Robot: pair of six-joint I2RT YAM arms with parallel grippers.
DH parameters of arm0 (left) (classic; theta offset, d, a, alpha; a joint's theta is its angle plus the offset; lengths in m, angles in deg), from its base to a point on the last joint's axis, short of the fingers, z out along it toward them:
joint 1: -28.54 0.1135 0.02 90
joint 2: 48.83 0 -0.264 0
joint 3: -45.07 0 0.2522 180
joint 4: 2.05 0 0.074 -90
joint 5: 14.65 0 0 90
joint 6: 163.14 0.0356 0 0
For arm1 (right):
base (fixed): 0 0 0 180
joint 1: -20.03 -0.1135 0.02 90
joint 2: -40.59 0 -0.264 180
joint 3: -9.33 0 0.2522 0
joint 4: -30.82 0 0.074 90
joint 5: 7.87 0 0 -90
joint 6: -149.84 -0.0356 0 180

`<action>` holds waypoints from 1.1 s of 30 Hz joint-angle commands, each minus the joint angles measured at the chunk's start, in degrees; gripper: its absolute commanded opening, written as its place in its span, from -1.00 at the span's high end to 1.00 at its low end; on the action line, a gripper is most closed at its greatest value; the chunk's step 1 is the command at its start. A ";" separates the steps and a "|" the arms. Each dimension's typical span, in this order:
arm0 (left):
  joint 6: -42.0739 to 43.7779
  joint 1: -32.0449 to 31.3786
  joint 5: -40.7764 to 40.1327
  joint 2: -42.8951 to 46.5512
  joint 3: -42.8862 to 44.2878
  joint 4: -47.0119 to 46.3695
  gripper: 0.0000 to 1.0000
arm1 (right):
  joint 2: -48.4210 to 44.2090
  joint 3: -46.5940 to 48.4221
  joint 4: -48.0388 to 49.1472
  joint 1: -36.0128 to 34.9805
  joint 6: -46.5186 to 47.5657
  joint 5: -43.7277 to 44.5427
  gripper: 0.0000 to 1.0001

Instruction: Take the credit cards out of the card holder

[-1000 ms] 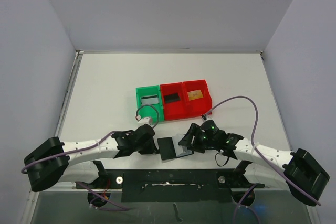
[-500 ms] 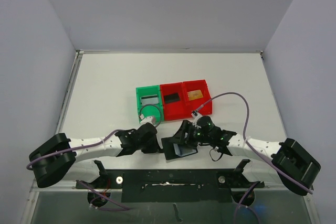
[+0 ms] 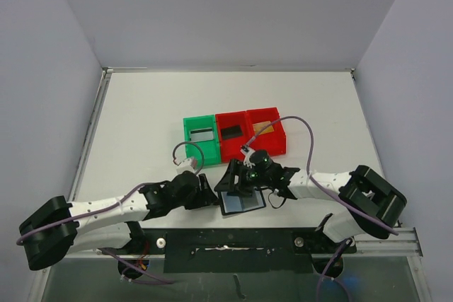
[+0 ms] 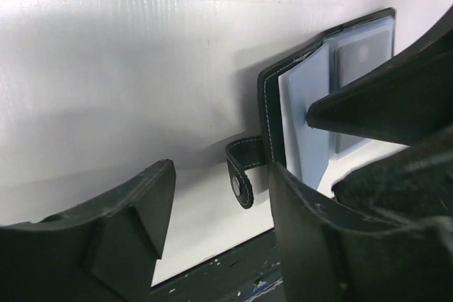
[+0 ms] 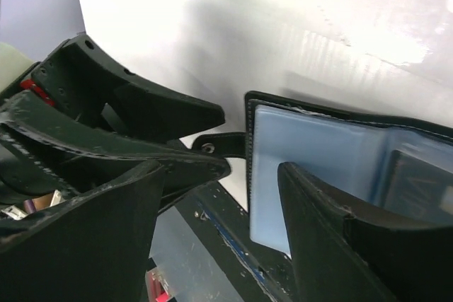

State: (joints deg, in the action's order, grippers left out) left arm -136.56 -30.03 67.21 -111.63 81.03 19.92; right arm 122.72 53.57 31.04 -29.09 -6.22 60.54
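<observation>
top view: looking down at a slant from high at the near edge, far off, taking in the whole table point(image 3: 141, 104) | left wrist: looking low and very close toward the wallet point(image 4: 304, 125) | right wrist: facing it closely from the opposite side | shared: all three are showing the wallet

No text, label, brand, number or sign can be read in any view. No legible marking is found on the card holder point(image 3: 244, 201), the green bin point(image 3: 187, 141) or the red bins point(image 3: 237, 151). The credit cards point(image 3: 231, 132) are seen too small for print to be made out.
</observation>
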 commanded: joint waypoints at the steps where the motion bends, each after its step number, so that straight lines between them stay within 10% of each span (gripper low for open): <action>1: -4.16 -0.57 -1.20 4.27 -2.33 -8.06 -0.16 | -0.25 -3.09 3.60 1.79 -0.36 1.11 -0.27; 14: -4.01 -2.23 0.66 -5.41 1.38 -11.47 -0.30 | -2.18 -6.44 2.35 4.47 -2.30 3.68 0.56; 33: 1.85 -3.22 -3.47 -17.84 12.85 0.44 0.26 | -22.31 -3.09 -26.18 9.66 4.75 12.89 0.40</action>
State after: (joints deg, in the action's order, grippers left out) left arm -136.47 -32.91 64.50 -129.58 93.40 18.93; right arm 104.62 48.74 13.47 -20.02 -3.54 69.57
